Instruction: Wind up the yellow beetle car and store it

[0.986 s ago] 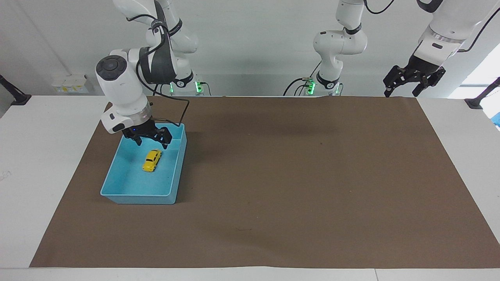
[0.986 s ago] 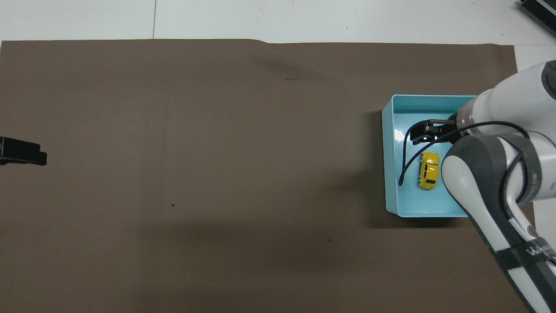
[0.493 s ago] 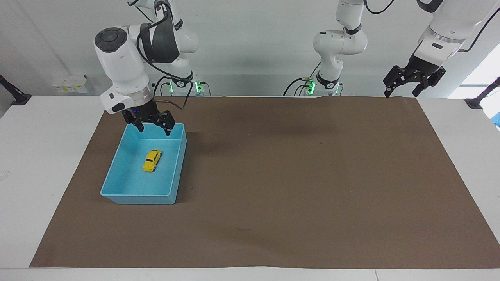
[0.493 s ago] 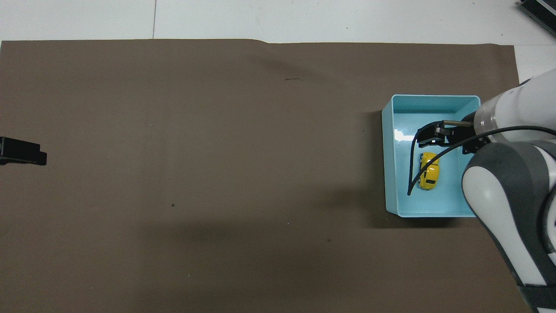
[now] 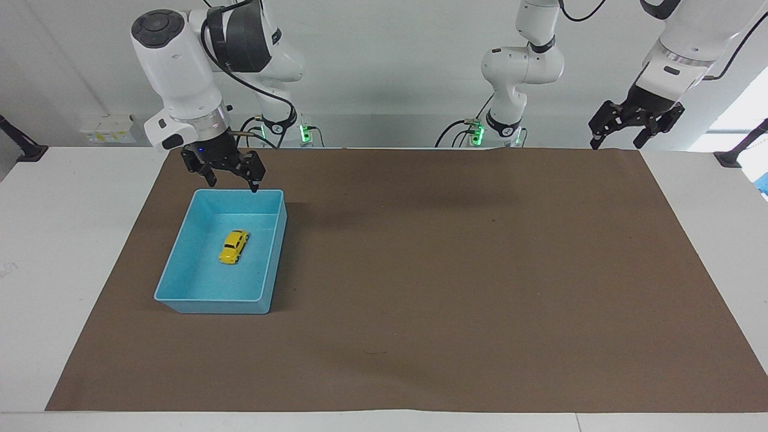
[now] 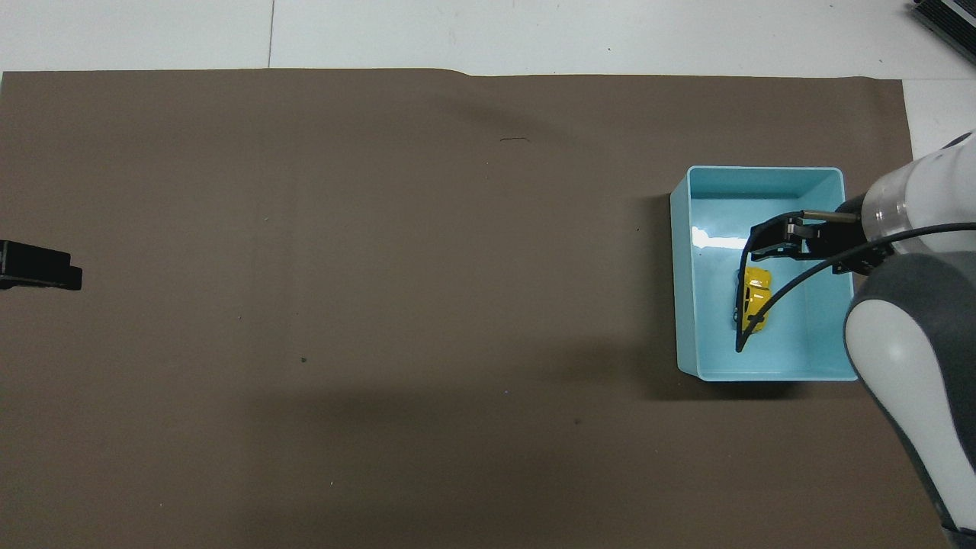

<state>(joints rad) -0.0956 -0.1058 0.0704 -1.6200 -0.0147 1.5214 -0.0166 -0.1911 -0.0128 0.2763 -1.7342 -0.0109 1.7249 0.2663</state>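
The yellow beetle car [image 5: 233,246] lies on the floor of the light blue bin [image 5: 210,305] at the right arm's end of the table, touched by nothing. My right gripper [image 5: 233,185] hangs open and empty in the air over the middle of the bin. In the overhead view the right gripper [image 6: 801,245] and its cable partly cover the car [image 6: 756,293] in the bin [image 6: 681,305]. My left gripper [image 5: 618,141] waits open and empty, raised over the mat's side at the left arm's end.
A brown mat [image 5: 456,270] covers most of the white table [image 5: 66,240]. In the overhead view only the left gripper's tip [image 6: 38,266] shows at the edge.
The right gripper has risen out of the bin and drawn back toward the robots, still open. The car has stayed where it lay. The left arm has not moved.
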